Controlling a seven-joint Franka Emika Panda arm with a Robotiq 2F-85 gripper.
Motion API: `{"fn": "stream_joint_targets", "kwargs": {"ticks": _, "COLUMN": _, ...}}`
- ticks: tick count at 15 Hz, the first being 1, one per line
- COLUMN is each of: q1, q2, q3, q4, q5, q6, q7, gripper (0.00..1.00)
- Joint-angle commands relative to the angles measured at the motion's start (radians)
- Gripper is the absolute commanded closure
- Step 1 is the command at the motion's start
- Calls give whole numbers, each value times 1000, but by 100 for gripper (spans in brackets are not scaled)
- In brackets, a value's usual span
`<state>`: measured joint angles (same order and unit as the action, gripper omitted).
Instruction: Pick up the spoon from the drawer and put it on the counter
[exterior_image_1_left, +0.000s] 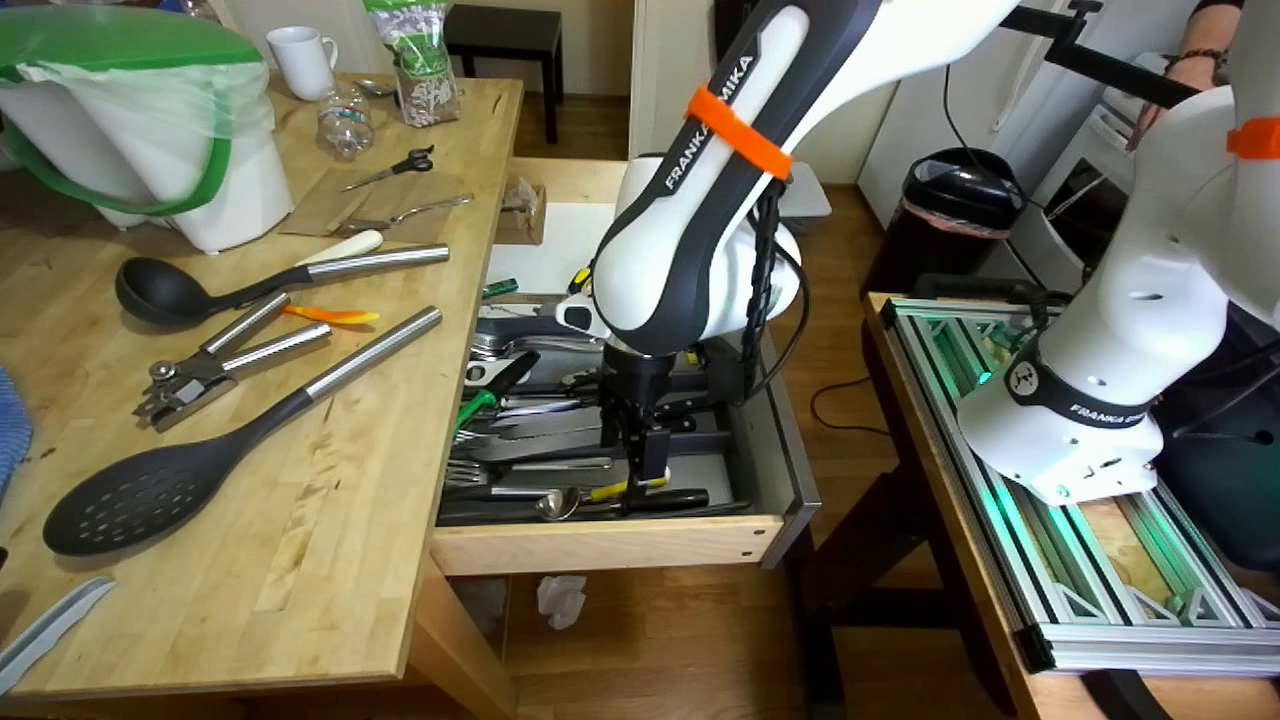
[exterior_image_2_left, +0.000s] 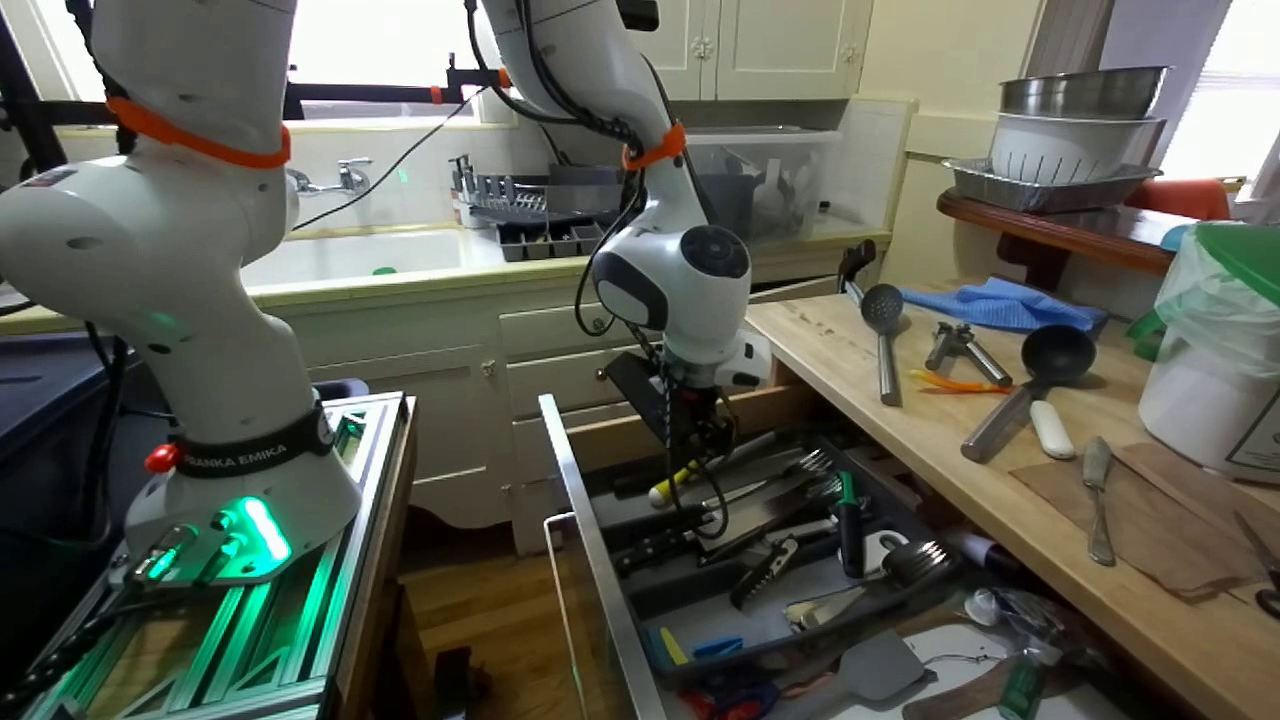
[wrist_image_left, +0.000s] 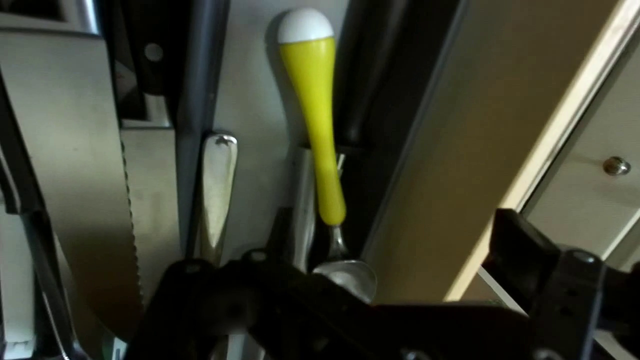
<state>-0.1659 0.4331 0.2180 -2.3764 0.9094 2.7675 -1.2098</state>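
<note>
A black robot gripper, its fingers spread wide, hangs over a slim spoon with a white-tipped yellow handle and silver metal bowl, inside the shallow light-wood drawer; the gripper partly hides the bowl in the wrist view, leaving contact unclear.

Wrist view: a strip of tray floor, upper centre, gives clearance left of the spoon; a silver handle narrows it below. To the right, a black handle and the wall of the drawer obstruct. In an exterior view, the counter offers room at lower left, beside a slotted spoon.
</note>
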Motion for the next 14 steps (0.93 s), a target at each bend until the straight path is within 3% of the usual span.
{"fn": "stream_joint_targets", "kwargs": {"ticks": 1, "q1": 8, "q2": 70, "q3": -9, "q4": 23, "q5": -11, "q6": 80, "q7": -38, "gripper": 0}}
{"fn": "stream_joint_targets", "kwargs": {"ticks": 8, "q1": 15, "q2": 155, "q3": 16, "q4": 84, "q5": -1, "q6": 184, "q7": -76, "gripper": 20}}
{"fn": "stream_joint_targets", "kwargs": {"ticks": 14, "q1": 33, "q2": 193, "q3": 31, "q4": 117, "q5": -4, "q6": 188, "q7": -67, "gripper": 23}}
